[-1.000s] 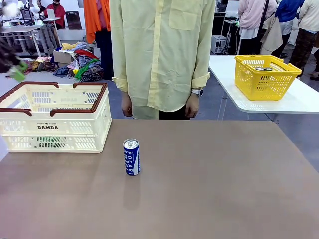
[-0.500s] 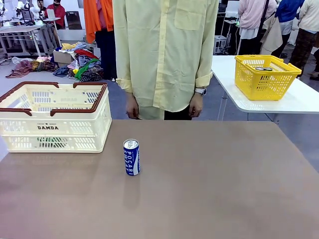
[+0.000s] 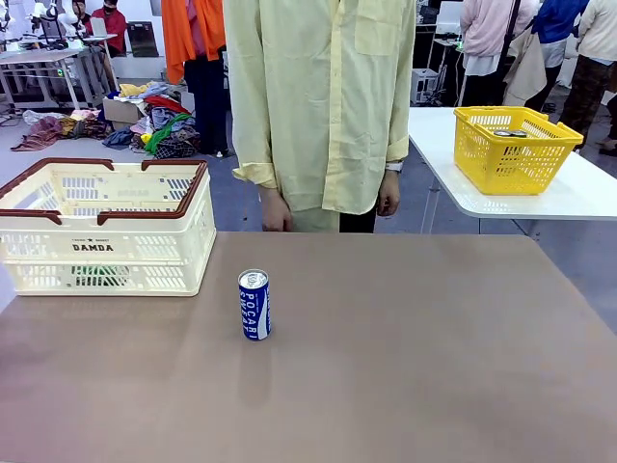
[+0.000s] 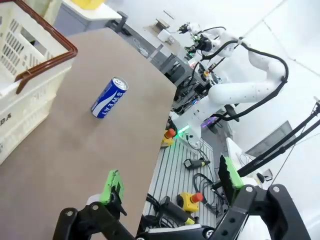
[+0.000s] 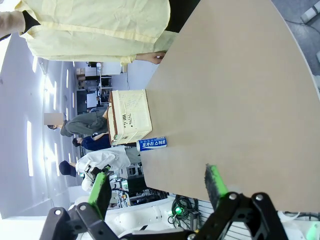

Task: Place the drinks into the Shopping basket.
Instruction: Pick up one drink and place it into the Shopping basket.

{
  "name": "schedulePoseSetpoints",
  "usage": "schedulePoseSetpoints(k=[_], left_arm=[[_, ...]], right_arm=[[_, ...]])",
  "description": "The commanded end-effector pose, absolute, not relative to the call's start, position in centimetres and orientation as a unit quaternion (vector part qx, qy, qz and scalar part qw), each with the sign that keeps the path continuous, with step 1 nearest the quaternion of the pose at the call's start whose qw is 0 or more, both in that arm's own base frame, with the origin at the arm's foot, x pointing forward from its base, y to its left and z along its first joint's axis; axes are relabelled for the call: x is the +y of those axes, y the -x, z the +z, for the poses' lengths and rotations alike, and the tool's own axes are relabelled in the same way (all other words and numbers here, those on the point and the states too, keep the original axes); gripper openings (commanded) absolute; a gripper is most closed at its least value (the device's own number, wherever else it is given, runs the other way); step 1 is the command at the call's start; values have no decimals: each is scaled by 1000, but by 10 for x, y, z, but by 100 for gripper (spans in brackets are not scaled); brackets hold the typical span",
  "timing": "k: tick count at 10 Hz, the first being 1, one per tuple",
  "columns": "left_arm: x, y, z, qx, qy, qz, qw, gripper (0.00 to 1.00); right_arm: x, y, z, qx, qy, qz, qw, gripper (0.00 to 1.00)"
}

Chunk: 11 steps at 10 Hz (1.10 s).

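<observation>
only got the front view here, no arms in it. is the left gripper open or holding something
Observer: The left wrist view shows the left gripper open, with nothing between its fingers.
Operator: ok and the right one
Observer: The right gripper is open and empty too, as its own wrist view shows.
Operator: is either one touching the pocari can
Observer: No. In the left wrist view the POCARI can stands apart from the gripper, farther out on the table.
</observation>
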<state>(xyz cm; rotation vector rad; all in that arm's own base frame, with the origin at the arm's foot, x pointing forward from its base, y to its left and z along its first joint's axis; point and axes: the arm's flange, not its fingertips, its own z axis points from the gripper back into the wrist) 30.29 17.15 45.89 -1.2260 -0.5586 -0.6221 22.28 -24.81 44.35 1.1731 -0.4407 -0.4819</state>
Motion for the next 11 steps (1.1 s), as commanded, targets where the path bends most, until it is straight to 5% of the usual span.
schedulePoseSetpoints(k=[1, 11], left_arm=[[171, -292, 469, -259, 553, -291, 737, 100], [171, -292, 469, -259, 553, -291, 737, 100]], right_arm=[[-249, -221, 444, -211, -546, -214, 782, 100], [-249, -221, 444, -211, -546, -214, 782, 100]])
